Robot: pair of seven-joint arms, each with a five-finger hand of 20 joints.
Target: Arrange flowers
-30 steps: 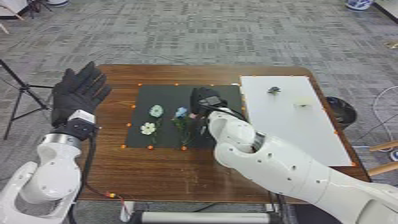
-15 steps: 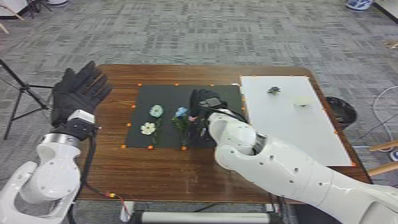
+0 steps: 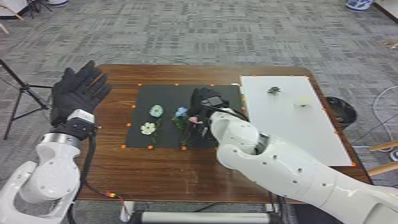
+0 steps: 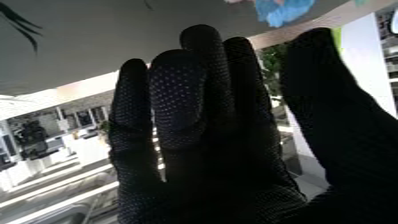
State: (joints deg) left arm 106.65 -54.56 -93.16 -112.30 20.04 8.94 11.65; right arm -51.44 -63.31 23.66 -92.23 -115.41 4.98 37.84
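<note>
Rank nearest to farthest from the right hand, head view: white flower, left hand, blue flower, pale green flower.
1. Blue flower, left of the right hand
2. Pale green flower, left of blue
3. White flower, below pale green
4. Left hand, far left

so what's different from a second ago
Very little: the right hand has barely shifted, and the pink flower beside it shows slightly nearer the robot. Nothing was visibly grasped or let go. The left hand, blue flower, white flower and pale green flower stayed put.
</note>
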